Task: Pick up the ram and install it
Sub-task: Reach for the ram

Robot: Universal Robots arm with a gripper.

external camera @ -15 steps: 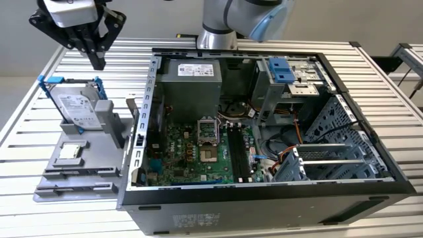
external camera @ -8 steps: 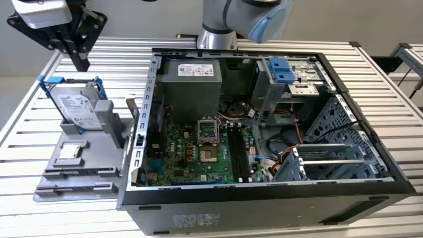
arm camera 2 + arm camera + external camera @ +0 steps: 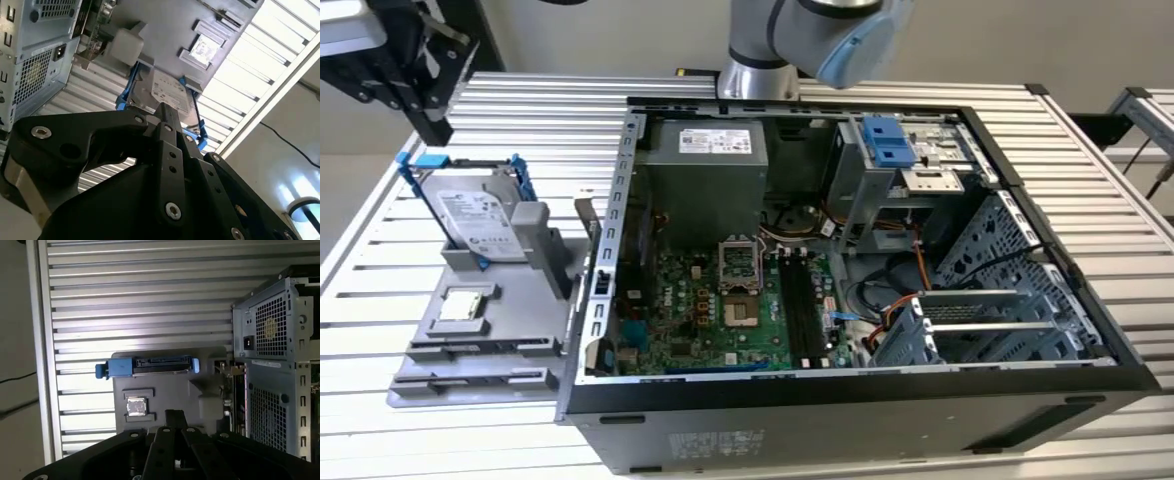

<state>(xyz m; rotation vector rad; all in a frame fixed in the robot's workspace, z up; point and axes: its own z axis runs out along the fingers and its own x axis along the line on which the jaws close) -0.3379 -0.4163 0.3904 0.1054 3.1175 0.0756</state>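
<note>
The claw (image 3: 432, 128) hangs with its fingers (image 3: 169, 134) pressed together and nothing between them. Directly under it the hard drive (image 3: 474, 225) stands in its blue bracket on the grey holder (image 3: 520, 350). The small processor chip (image 3: 136, 406) lies on the same holder, a little further from the claw. The ram (image 3: 797, 300) seems to sit as a long dark stick in the grey holder, outside the open computer case (image 3: 854, 400), well apart from the claw
</note>
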